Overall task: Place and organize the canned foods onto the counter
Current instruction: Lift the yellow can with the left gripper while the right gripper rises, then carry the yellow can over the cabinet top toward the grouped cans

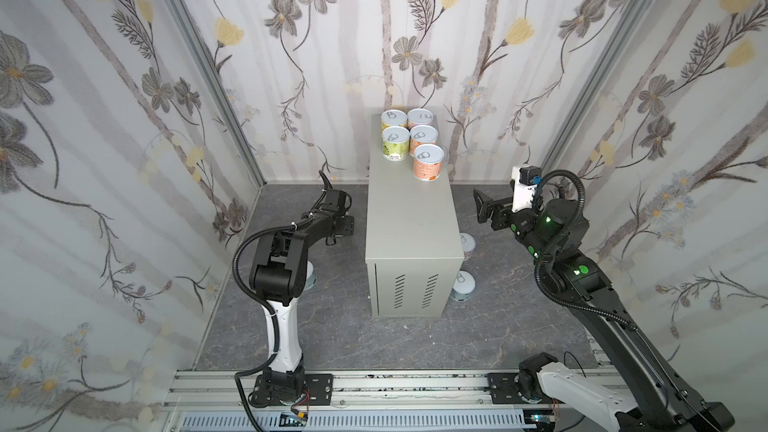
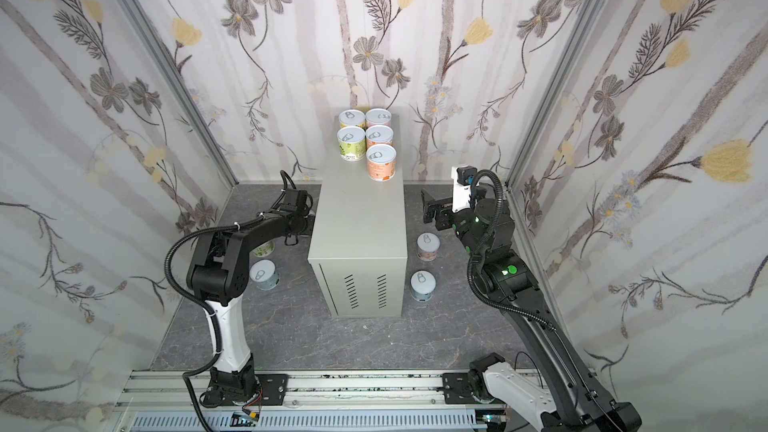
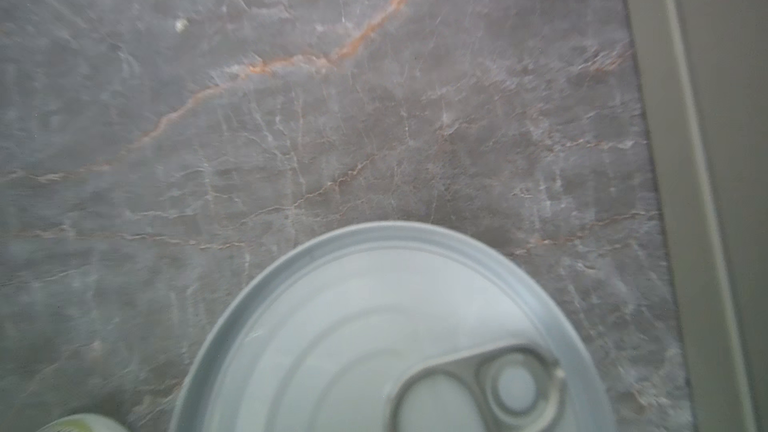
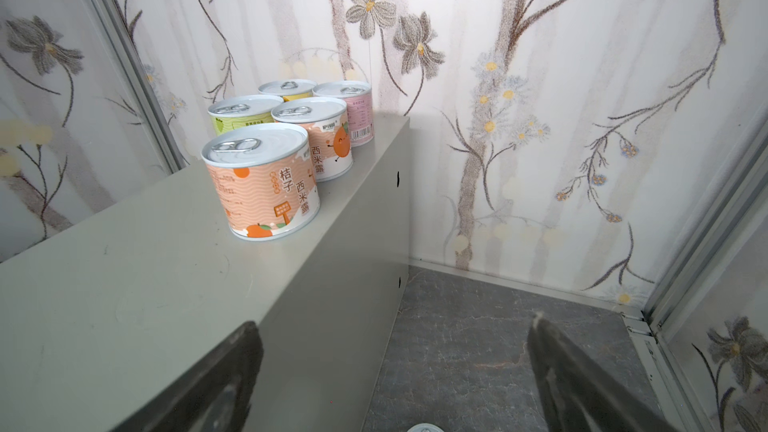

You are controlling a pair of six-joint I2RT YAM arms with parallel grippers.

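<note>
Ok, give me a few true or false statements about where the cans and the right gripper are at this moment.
1. Five cans stand on the counter. True.
2. The right gripper holds an orange can. False: it is open and empty.
3. A pink can and a light blue can stand on the floor on the right arm's side. True.
4. The counter's cans sit at its front end, above the vent slits. False: they crowd its far end.
</note>
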